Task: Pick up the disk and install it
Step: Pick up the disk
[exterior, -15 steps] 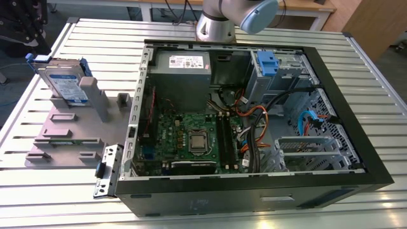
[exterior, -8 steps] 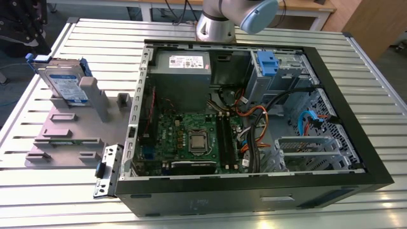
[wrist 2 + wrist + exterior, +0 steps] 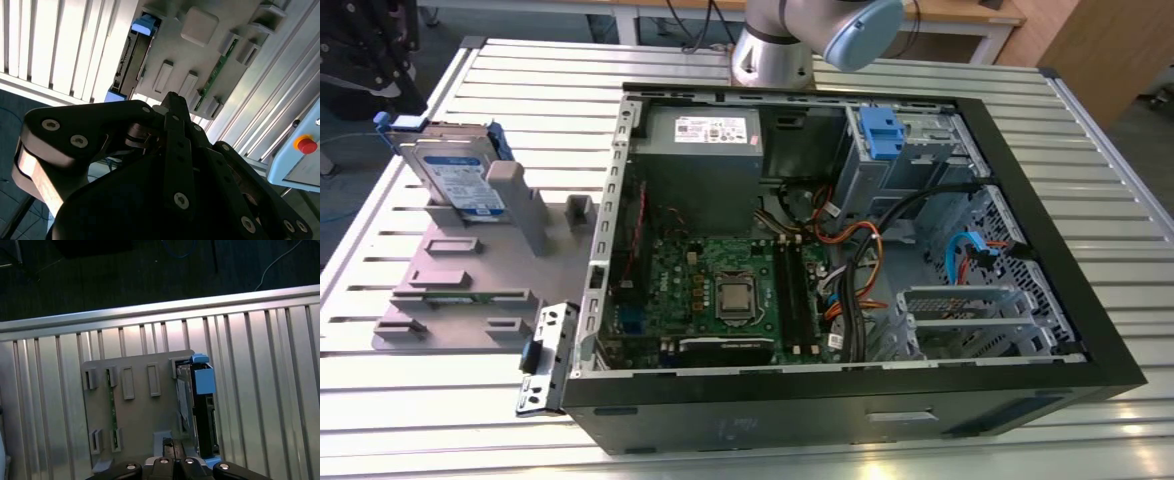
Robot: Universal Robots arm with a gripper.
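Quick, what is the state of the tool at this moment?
The tool is closed and holds nothing; the disk stands on edge in the grey holder, untouched.

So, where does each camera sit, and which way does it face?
Exterior view: off the arm, high, looking down on the table, the open computer case and the disk standing in a grey fixture at the exterior view's left; the arm shows at the far edge.
First wrist view: on the arm, looking down on the fixture and the disk's edge; the gripper shows.
Second wrist view: on the arm, looking along the gripper toward the same fixture.
Shared: all three show the disk in its fixture.
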